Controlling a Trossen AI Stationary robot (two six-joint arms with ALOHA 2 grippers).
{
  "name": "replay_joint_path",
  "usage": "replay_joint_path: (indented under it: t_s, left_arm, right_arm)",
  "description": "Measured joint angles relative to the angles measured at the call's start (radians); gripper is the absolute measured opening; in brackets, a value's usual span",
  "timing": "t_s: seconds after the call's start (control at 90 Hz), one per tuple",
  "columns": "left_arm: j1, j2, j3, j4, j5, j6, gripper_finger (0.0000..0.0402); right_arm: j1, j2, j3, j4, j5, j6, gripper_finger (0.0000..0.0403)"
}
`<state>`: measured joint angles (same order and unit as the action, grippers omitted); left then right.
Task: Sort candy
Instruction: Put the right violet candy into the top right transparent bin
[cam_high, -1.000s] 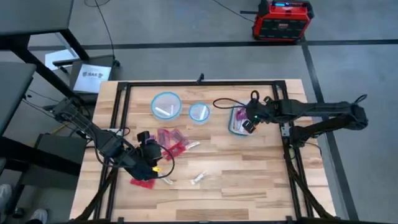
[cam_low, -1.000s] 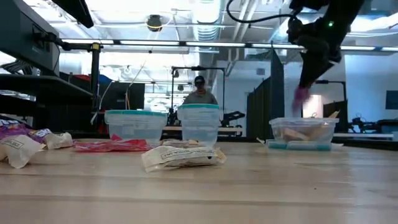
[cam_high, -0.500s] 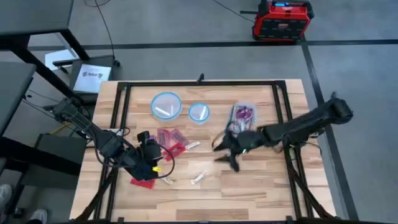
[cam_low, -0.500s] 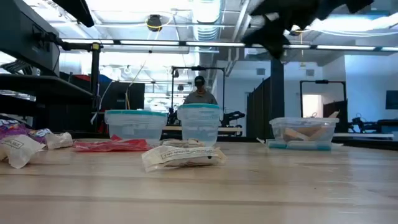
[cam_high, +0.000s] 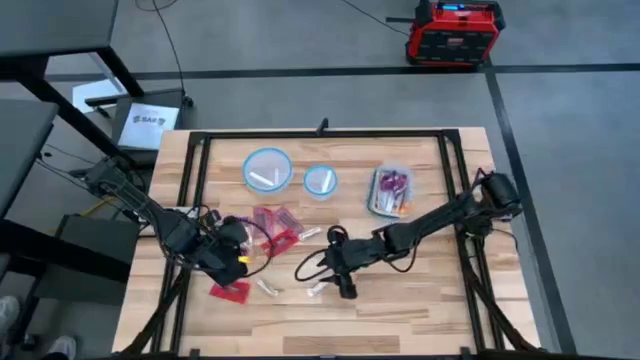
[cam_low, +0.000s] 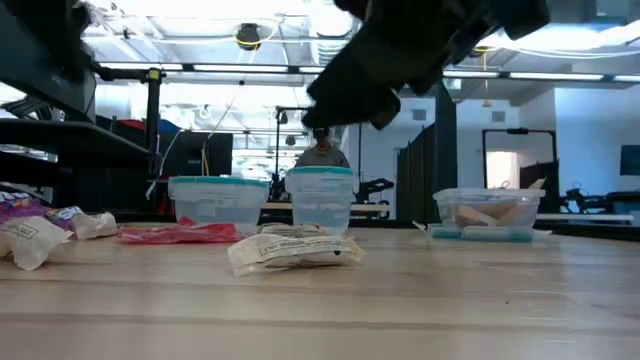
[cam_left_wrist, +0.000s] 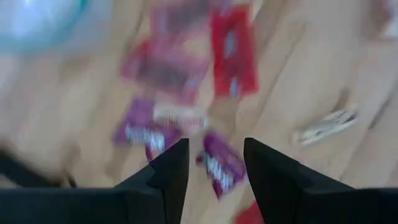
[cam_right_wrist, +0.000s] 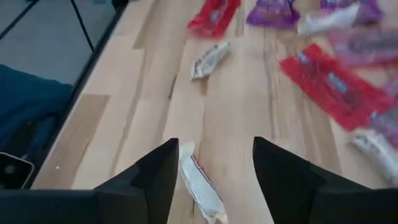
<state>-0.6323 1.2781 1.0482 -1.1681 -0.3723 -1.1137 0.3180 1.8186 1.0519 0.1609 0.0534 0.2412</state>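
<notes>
Red packets (cam_right_wrist: 336, 84), purple packets (cam_right_wrist: 272, 12) and white sticks (cam_right_wrist: 202, 190) (with faint dark print) lie on pale wooden table (cam_high: 400, 300); clear containers (cam_high: 267, 168) have blue rims.

A robotics lab or industrial workshop is indicated. In the high view, a wooden table (cam_high: 400, 300) edged by a black metal frame (cam_high: 320, 133) is set on a grey concrete floor (cam_high: 300, 40) marked with dark lines, and a red-and-black equipment case (cam_high: 454, 32) is seen at the upper right. In the low view, exposed ceiling ducts (cam_low: 330, 20), strip lights, dark racks (cam_low: 60, 150) at the left and a person (cam_low: 321, 150) at a far workstation are shown behind the table.
</notes>
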Motion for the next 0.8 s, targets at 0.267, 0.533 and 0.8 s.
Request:
replay_joint_path:
  t_s: [0.267, 0.533, 0.8]
  left_arm:
    - [0.051, -0.004, -0.174, 0.121, 0.157, -0.093, 0.0139]
    - [0.117, -0.005, -0.301, 0.325, 0.277, -0.019, 0.0139]
    - [0.152, -0.005, -0.459, 0.528, 0.315, 0.033, 0.0139]
  right_arm:
    - [0.009, 0.036, 0.000, 0.011, 0.026, 0.012, 0.0175]
    - [0.013, 0.036, 0.000, 0.013, 0.026, -0.006, 0.0175]
    - [0.013, 0.036, 0.000, 0.012, 0.026, -0.007, 0.0175]
